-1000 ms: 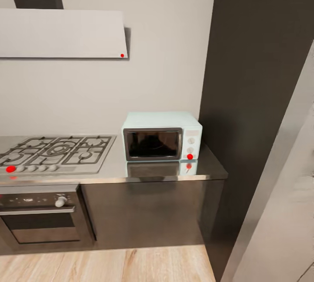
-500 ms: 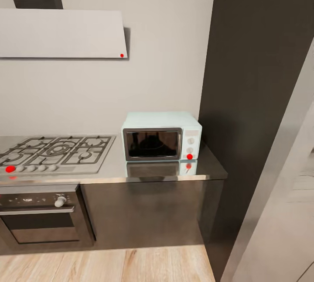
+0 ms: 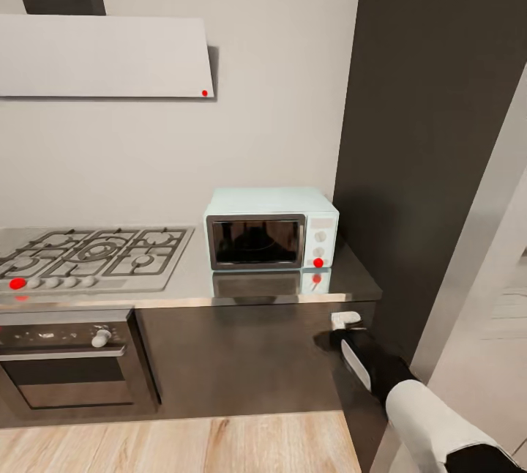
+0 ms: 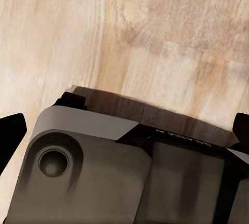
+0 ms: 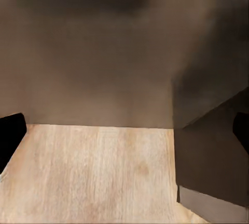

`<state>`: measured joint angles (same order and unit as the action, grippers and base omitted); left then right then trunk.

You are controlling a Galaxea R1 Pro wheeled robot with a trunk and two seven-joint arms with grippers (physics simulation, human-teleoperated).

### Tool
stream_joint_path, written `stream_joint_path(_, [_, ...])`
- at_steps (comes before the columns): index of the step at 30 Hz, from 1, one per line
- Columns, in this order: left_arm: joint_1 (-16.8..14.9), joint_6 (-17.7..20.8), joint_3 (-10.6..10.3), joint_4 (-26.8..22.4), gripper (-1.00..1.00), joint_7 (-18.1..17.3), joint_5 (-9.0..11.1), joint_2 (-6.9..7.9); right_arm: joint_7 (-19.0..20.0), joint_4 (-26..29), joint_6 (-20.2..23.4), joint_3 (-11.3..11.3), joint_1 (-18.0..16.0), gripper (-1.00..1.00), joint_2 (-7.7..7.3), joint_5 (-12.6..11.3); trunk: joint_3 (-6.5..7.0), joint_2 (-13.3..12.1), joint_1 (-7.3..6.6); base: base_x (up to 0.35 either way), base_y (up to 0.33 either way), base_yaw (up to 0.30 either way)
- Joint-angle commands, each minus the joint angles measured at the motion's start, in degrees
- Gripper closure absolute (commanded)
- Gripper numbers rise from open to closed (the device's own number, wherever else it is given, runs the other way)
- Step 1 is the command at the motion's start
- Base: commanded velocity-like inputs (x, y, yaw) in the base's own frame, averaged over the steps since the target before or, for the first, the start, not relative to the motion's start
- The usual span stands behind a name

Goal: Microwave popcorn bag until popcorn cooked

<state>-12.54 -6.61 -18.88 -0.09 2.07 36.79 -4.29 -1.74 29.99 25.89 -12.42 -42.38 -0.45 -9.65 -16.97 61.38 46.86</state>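
A pale mint-blue microwave (image 3: 271, 228) is sitting with its dark glass door shut at the right end of a shiny grey countertop (image 3: 190, 284), beside a tall dark cabinet (image 3: 432, 129). A gas hob (image 3: 91, 257) is lying to its left, an oven (image 3: 69, 363) below that, a flat white hood (image 3: 106, 56) above. The right gripper (image 3: 344, 320) is reaching in below the countertop's front edge, facing dark cabinet fronts; its fingers (image 5: 11, 136) are spread wide and holding nothing. The left fingers (image 4: 10, 138) are also spread wide, over a light wood floor (image 4: 124, 31).
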Motion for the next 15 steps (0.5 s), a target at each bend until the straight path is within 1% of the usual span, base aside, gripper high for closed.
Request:
stream_joint_path(1, [-0.03, -0.16, -0.51, 0.01, -1.0, 0.22, 0.26, -0.06, -0.19, 0.09, 0.45, -0.2, -2.1, -1.0, 0.07, -0.52, -0.08, 0.04, 0.01, 0.0, 0.0, 0.0])
stream_joint_path(3, [-0.03, -0.16, -0.53, 0.01, -1.0, 0.22, 0.24, -0.08, -0.19, 0.08, 0.55, 0.03, -3.93, -1.0, 0.12, -0.73, -0.08, 0.04, 0.01, 0.0, 0.0, 0.0])
stream_joint_path(4, [-0.03, -0.2, -0.54, 0.01, -1.0, 0.22, 0.22, -0.08, -0.19, 0.09, 0.61, 0.86, -6.15, -1.0, 0.19, -0.99, -0.08, 0.04, 0.01, 0.0, 0.0, 0.0])
stream_joint_path(6, [-0.03, -0.23, -0.55, 0.01, -1.0, 0.22, 0.24, -0.07, -0.39, 0.12, 0.53, 1.71, -8.85, -1.0, 0.25, -1.11, -0.08, 0.04, 0.01, 0.0, 0.0, 0.0])
stream_joint_path(8, [-0.03, -0.24, -0.53, 0.01, -1.0, 0.21, 0.26, -0.06, -1.55, 0.14, 0.25, 1.97, -10.85, -1.0, 0.26, -1.18, -0.08, 0.04, 0.01, 0.0, 0.0, 0.0])
stream_joint_path(9, [-0.03, -0.25, -0.54, 0.01, -1.0, 0.21, 0.28, -0.06, -3.31, 0.31, -0.17, 2.07, -12.19, -1.0, 0.27, -1.24, -0.08, 0.04, 0.01, 0.0, 0.0, 0.0])
stream_joint_path(11, [-0.03, -0.31, -0.55, 0.01, -1.0, 0.22, 0.29, -0.06, -4.47, 1.26, -1.11, 2.15, -12.77, -1.0, 0.35, -1.34, -0.08, 0.04, 0.01, 0.0, 0.0, 0.0])
stream_joint_path(12, [-0.03, -0.32, -0.55, 0.01, -1.0, 0.22, 0.27, -0.06, -4.77, 1.67, -1.91, 2.2, -12.91, -1.0, 0.6, -1.42, -0.08, 0.04, 0.01, 0.0, 0.0, 0.0])
stream_joint_path(13, [-0.03, -0.33, -0.55, 0.01, -1.0, 0.19, 0.21, -0.08, -5.05, 1.81, -4.33, 2.57, -13.03, -1.0, 1.3, -2.16, -0.08, 0.04, 0.01, 0.0, 0.0, 0.0])
stream_joint_path(14, [-0.03, -0.33, -0.55, 0.01, -1.0, 0.17, 0.18, -0.09, -5.14, 1.82, -6.38, 2.99, -13.08, -1.0, 1.61, -2.8, -0.08, 0.04, 0.01, 0.0, 0.0, 0.0])
stream_joint_path(15, [-0.03, -0.33, -0.55, 0.01, -1.0, 0.16, 0.12, -0.1, -5.26, 1.82, -9.35, 3.36, -13.12, -1.0, 1.86, -3.39, -0.08, 0.04, 0.01, 0.0, 0.0, 0.0])
